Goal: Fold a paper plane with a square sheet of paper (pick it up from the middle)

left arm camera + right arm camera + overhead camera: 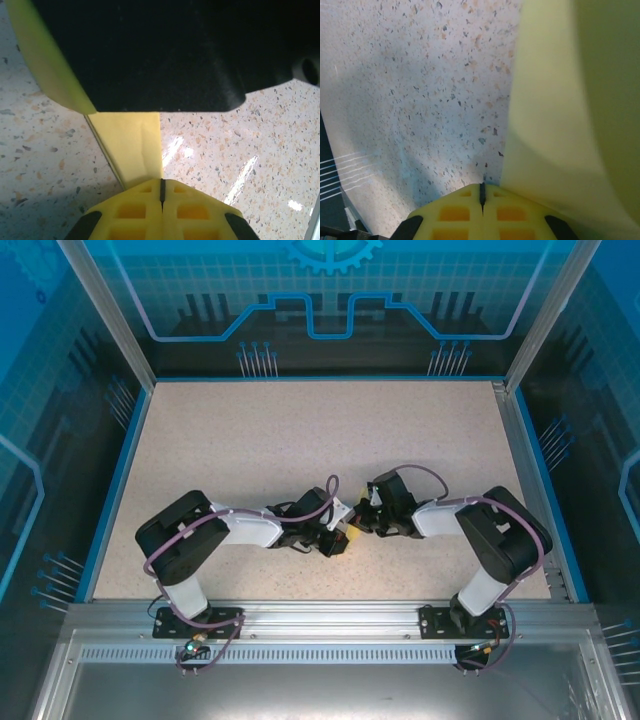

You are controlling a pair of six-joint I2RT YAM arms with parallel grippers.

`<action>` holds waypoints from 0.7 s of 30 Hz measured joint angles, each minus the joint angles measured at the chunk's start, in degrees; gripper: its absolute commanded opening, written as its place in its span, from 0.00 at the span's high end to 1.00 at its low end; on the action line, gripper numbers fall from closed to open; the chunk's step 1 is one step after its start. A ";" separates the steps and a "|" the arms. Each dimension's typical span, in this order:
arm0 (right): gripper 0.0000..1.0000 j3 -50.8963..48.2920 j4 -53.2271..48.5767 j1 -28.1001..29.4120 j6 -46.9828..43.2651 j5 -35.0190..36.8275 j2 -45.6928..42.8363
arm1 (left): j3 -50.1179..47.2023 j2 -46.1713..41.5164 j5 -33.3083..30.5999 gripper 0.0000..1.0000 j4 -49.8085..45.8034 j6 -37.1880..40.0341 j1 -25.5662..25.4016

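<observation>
The square sheet of paper (132, 147), pale yellow and creased, runs as a strip from my left gripper (161, 187) up under the black body of the right arm (165, 50). The left gripper's jaws are shut, and the paper's edge enters their seam. In the top view both grippers meet low over the table's near middle, with a bit of yellow paper (345, 540) between the left gripper (335, 536) and the right gripper (366, 521). In the right wrist view the right gripper (481, 192) is shut, and the paper (560, 125) curves up close beside its right finger, off the seam.
The speckled table (300, 440) stretches bare behind the arms. Blue rails and clear walls (120, 450) bound it on the left, right and far sides. The metal base rail (320, 615) runs along the near edge.
</observation>
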 measured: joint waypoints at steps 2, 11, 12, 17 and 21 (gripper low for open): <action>1.00 1.07 -2.27 -0.57 -1.33 0.15 0.00 | 0.00 0.00 0.00 1.00 -0.02 0.00 0.00; 1.00 4.96 -8.15 -3.39 -6.01 -1.77 1.75 | 0.00 -0.02 -0.04 1.00 -0.11 0.17 0.00; 1.00 5.33 -8.72 -3.58 -6.40 -2.05 1.92 | 0.00 -0.04 -0.04 1.00 -0.15 0.31 0.00; 1.00 7.50 -10.27 -6.12 -8.13 -2.64 3.41 | -0.33 -0.63 -0.72 1.00 -0.52 0.90 0.00; 1.00 8.72 -10.93 -7.76 -9.11 -4.24 4.66 | -1.31 -1.62 -1.14 1.00 -0.70 0.90 0.00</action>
